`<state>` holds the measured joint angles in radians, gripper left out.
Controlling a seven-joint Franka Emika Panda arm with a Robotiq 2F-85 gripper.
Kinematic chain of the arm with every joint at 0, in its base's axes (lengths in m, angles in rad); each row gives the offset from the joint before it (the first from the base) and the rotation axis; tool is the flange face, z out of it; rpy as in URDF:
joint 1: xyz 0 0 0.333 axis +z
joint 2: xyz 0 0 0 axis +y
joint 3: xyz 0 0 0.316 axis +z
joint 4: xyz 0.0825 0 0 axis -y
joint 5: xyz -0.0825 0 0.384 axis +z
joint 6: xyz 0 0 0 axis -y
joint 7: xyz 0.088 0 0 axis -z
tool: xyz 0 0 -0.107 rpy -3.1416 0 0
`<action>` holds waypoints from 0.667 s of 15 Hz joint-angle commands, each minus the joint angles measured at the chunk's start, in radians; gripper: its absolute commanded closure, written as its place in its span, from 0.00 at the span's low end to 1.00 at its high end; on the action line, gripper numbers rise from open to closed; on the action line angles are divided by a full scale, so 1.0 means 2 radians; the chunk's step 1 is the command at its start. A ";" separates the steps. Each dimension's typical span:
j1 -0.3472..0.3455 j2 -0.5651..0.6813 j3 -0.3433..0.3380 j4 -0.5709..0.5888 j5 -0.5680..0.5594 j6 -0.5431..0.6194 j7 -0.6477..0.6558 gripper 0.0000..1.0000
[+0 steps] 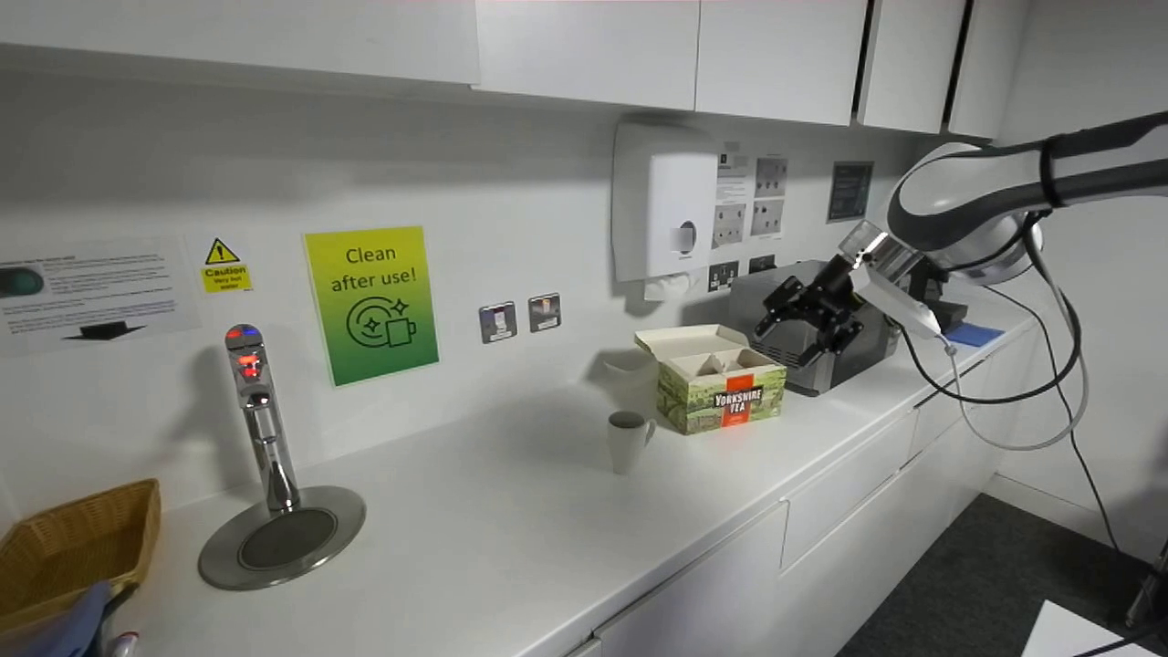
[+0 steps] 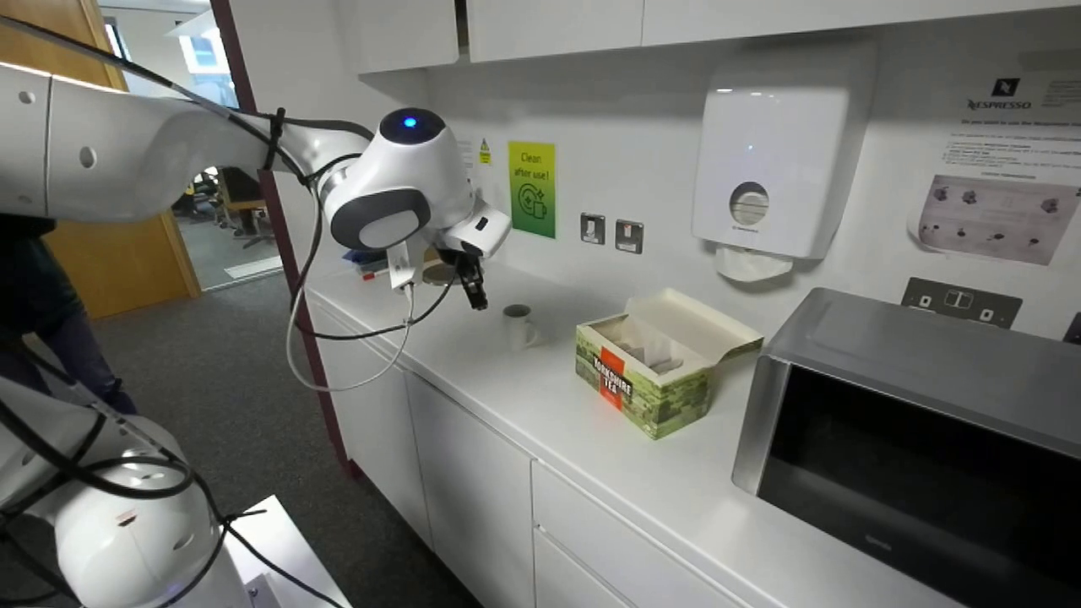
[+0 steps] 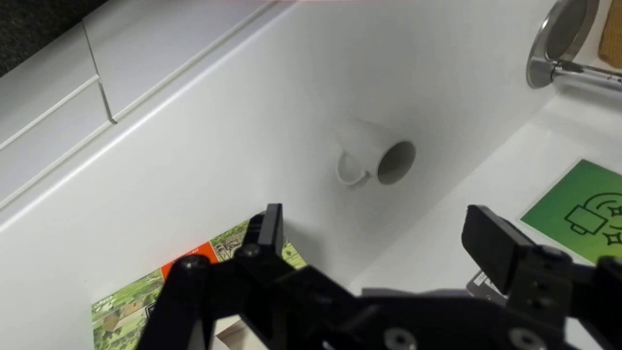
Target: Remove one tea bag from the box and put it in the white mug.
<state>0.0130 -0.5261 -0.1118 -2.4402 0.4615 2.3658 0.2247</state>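
The open tea box [image 1: 721, 406] stands on the white counter with its lid folded back; it also shows in an exterior view [image 2: 646, 393]. Several tea bags [image 2: 665, 366] lie inside it around a pale upright divider. The white mug [image 1: 628, 445] stands upright beside the box, and it shows in an exterior view [image 2: 517, 329] and in the wrist view [image 3: 367, 141]. My gripper [image 1: 782, 347] hangs in the air above counter height, apart from box and mug. In the wrist view the gripper [image 3: 373, 209] is open and empty, and its left finger hides part of the box [image 3: 129, 306].
A grey microwave [image 2: 895, 355] stands on the counter beside the box. A towel dispenser [image 1: 666, 205] hangs on the wall behind. A tap [image 1: 265, 420] and a wicker basket [image 1: 82, 547] stand further along. Cabinets [image 1: 584, 46] overhang the counter. Loose cables hang from the arm.
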 commanded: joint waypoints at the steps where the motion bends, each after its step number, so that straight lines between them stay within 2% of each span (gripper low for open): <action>1: -0.008 0.002 0.006 0.005 0.006 -0.003 0.003 0.00; 6: -0.009 0.004 0.006 0.006 0.008 -0.003 0.007 0.00; 10: -0.021 0.035 -0.013 0.050 0.009 -0.019 0.011 0.00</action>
<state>0.0012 -0.5059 -0.1133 -2.4244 0.4678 2.3654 0.2439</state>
